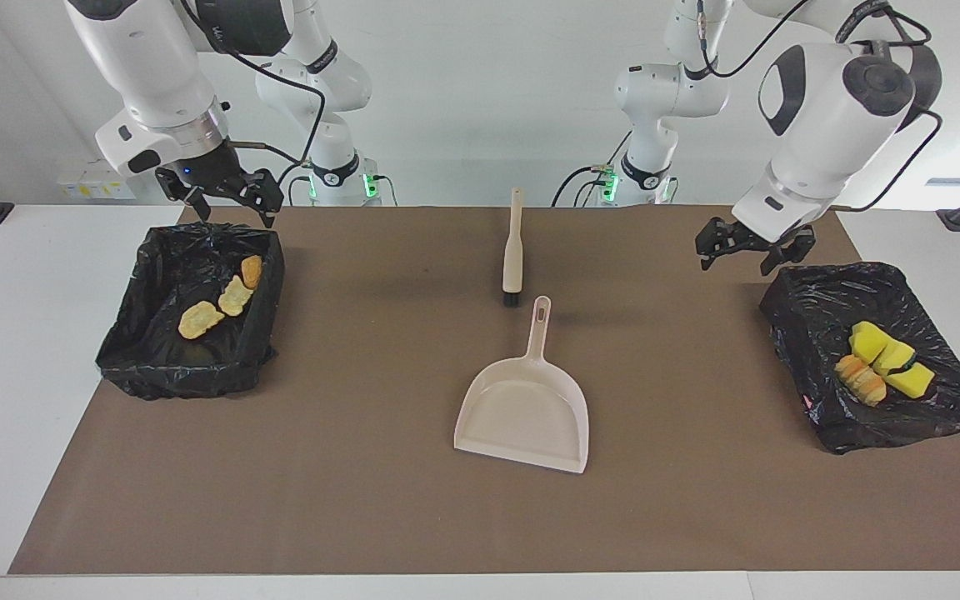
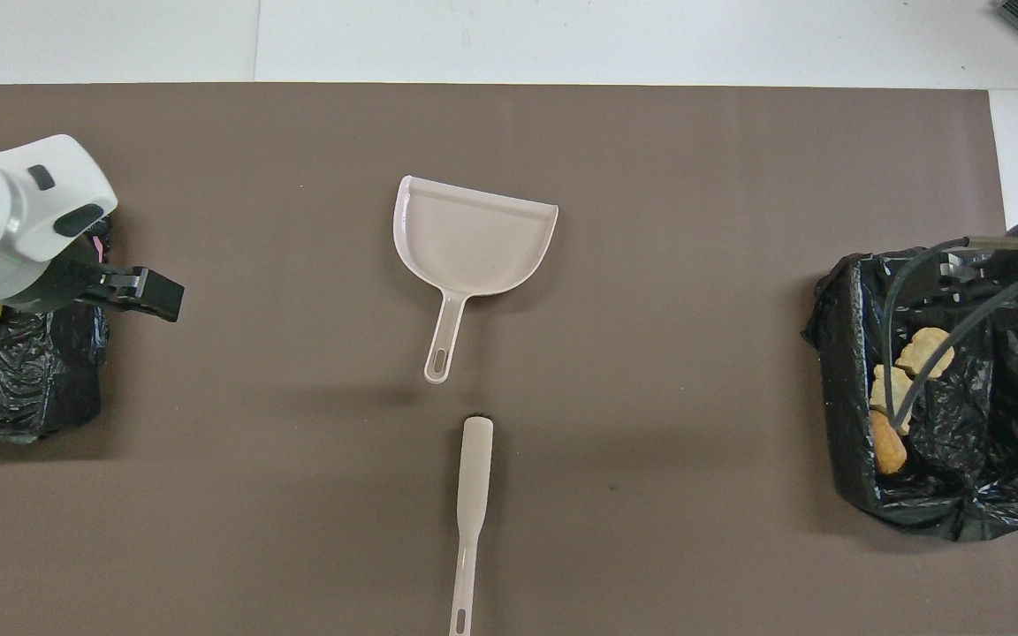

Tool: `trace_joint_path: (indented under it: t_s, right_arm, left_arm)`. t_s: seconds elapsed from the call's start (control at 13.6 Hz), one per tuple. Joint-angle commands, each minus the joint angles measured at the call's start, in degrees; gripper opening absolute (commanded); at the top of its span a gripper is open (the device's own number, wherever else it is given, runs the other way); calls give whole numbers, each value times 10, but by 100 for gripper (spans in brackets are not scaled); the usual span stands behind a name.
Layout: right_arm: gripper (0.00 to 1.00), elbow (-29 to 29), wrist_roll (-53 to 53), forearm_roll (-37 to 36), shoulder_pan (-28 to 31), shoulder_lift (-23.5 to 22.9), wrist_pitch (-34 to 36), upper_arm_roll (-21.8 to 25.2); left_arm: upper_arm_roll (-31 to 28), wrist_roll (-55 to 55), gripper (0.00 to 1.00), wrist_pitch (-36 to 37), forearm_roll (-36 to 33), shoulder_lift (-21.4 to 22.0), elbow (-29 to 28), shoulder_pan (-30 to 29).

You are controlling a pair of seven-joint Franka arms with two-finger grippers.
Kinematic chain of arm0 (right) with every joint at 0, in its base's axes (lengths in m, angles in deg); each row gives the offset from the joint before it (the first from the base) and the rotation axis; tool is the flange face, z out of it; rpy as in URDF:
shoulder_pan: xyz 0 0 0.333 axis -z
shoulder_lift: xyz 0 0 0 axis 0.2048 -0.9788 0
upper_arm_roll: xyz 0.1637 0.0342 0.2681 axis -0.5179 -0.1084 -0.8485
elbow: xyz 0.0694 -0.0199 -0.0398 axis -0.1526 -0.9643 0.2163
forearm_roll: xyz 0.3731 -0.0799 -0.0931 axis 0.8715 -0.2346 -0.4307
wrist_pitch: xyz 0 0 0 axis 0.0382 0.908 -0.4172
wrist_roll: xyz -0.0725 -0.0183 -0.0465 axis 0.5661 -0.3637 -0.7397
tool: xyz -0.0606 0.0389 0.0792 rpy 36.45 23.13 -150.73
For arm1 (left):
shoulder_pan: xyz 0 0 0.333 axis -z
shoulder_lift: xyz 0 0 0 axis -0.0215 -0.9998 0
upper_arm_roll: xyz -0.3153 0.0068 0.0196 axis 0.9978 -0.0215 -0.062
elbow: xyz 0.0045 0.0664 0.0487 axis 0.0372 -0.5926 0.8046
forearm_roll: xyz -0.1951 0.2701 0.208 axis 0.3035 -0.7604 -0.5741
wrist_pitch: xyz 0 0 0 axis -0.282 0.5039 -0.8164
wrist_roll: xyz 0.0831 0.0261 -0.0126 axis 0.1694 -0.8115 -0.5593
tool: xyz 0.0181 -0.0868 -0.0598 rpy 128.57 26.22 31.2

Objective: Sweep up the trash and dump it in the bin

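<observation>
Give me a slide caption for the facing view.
Dustpan and brush lie mid-mat, trash binned, both grippers open.

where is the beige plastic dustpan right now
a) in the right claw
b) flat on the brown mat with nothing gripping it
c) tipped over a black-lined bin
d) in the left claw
b: the beige plastic dustpan lies flat on the brown mat mid-table, with the open left claw off by one black-lined bin and the open right claw over the other black-lined bin.

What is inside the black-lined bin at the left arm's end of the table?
Inside that bin lie yellow sponge pieces and a tan crusty chunk. Anything beneath them is covered.
</observation>
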Motion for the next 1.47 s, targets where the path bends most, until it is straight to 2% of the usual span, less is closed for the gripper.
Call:
trace_joint_path:
  t_s: [0.0,0.52,1.4]
  right_arm:
    - [100,-15,18,4,8,12,-14,-3]
    - [100,-15,17,4,8,12,-14,-3]
    - [100,-15,16,4,9,12,-14,-3]
  left_arm:
    - [6,7,100,47,2,50,-2,-28]
    - [7,4,100,51,1,72,11,-31]
    - [7,4,100,52,1,72,11,-31]
